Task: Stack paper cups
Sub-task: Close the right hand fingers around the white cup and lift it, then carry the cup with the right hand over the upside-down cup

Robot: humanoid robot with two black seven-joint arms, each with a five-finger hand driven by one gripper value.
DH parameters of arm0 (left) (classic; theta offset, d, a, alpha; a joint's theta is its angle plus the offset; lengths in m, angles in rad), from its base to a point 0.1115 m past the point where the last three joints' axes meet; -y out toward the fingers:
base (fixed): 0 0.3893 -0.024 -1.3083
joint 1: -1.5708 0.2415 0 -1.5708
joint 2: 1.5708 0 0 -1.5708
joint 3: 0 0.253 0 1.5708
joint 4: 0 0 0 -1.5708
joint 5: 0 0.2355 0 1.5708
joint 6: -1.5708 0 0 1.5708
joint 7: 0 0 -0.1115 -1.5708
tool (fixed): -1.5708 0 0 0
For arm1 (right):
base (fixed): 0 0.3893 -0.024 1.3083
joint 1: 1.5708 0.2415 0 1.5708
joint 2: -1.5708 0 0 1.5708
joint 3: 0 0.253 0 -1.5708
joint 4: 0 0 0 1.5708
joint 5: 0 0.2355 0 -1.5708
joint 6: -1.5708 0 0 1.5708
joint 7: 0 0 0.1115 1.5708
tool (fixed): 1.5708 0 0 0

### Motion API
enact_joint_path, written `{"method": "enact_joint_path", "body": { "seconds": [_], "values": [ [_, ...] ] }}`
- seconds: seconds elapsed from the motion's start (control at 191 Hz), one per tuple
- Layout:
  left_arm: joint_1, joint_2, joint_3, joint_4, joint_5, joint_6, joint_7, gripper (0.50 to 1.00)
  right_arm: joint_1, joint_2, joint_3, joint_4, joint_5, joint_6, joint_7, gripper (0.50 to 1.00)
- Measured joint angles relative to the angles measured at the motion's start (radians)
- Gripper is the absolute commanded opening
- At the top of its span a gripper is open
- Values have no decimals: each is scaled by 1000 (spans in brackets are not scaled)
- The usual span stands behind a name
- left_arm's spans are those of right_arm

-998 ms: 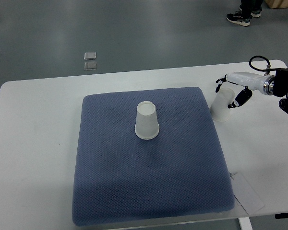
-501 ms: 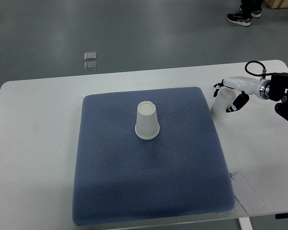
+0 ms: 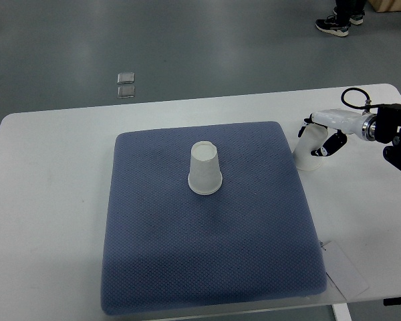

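Top view shows me the right hand (image 3: pixel 319 136) closing in on the translucent white paper cup (image 3: pixel 309 148) that stands upside down on the bare white table (image 3: pixel 53 174), just off the right edge of the dark blue textured mat (image 3: pixel 207 267). A second ago the white fingers sat a little above and to the right of that cup, more spread; half a second ago they had dropped to its upper part. Now the hand has stayed almost in place and its fingers (image 3: pixel 333 142) bracket the cup's top, the dark thumb on the near side and the others on the far side, touching or very nearly touching the wall. I read that as a grasp in the making; whether the grip is firm enough to carry the cup I cannot tell. The cup itself has not shifted and is still resting on the table.

The other white paper cup (image 3: pixel 205 168) stands upside down near the middle of the mat, well apart from the first, unmoved across all three moments. My judgement: the reach is done, the pinch is being settled, and lifting and carrying to the mat cup are still ahead. The left arm is out of sight.
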Motion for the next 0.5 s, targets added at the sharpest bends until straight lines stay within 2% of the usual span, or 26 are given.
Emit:
{"method": "enact_joint_path", "body": {
  "seconds": [0.151, 0.313, 0.501],
  "values": [
    [0, 0, 0, 0, 0, 0, 0, 1000, 27, -13, 5, 2, 5, 1, 4, 500],
    [0, 0, 0, 0, 0, 0, 0, 1000, 108, -45, 7, 19, 10, 20, 41, 500],
    [0, 0, 0, 0, 0, 0, 0, 1000, 262, -72, 8, 101, 16, 111, 72, 500]
  ]
}}
